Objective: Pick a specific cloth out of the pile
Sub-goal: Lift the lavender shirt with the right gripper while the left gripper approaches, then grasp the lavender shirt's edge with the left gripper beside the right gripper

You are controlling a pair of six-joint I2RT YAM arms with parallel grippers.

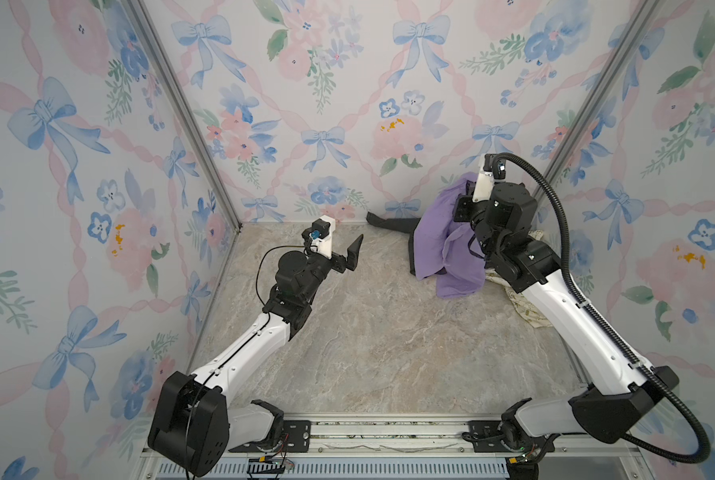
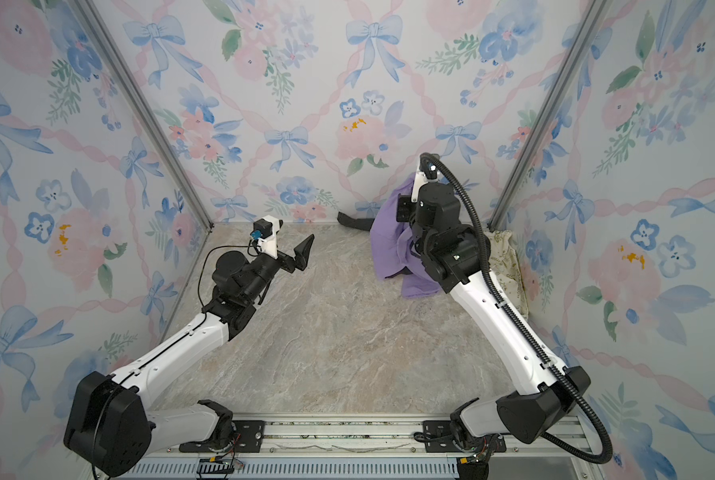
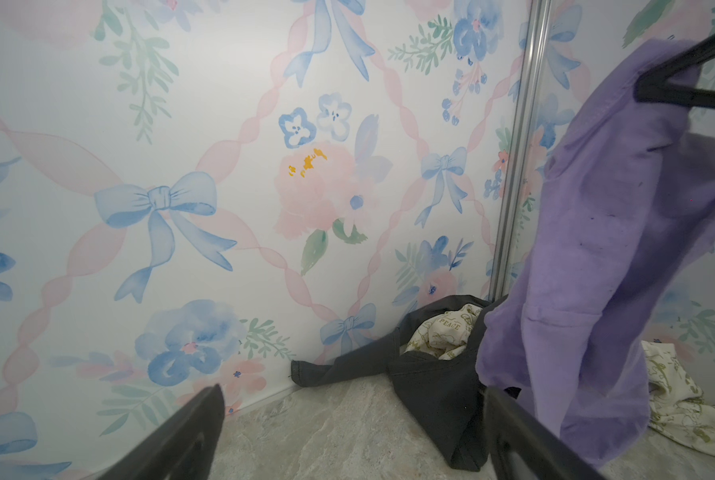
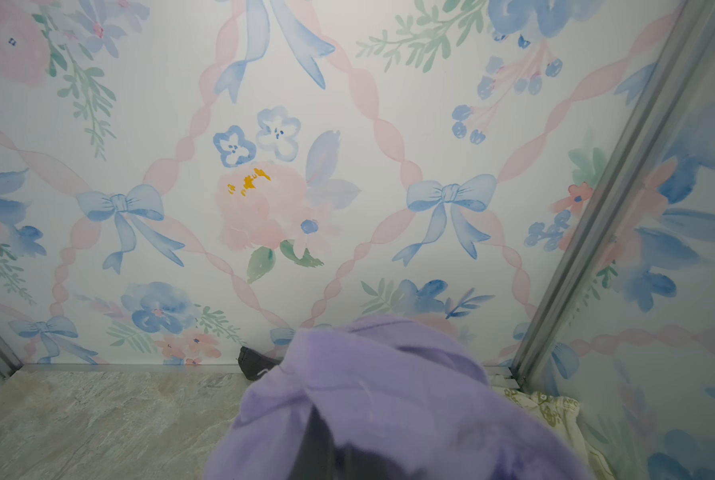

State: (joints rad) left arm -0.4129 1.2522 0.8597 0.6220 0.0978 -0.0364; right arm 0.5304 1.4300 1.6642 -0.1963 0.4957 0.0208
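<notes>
Bright, even, diffuse lighting from overhead; no glare on the tabletop [image 1: 368, 332]. Shadows are soft and pale: a faint one lies just below the cloth [image 1: 434, 241], at 2 o'clock on the tabletop in both top views. Wide-angle distortion splays the wall posts [image 1: 184, 112] toward 11 and 1 o'clock. In the right wrist view the cloth is close and out of focus (weave unreadable). In the left wrist view the fingers [image 3: 169, 453] of the left gripper [image 3: 353, 388] are blurred and the wallpaper [image 3: 306, 187] is crisp.
</notes>
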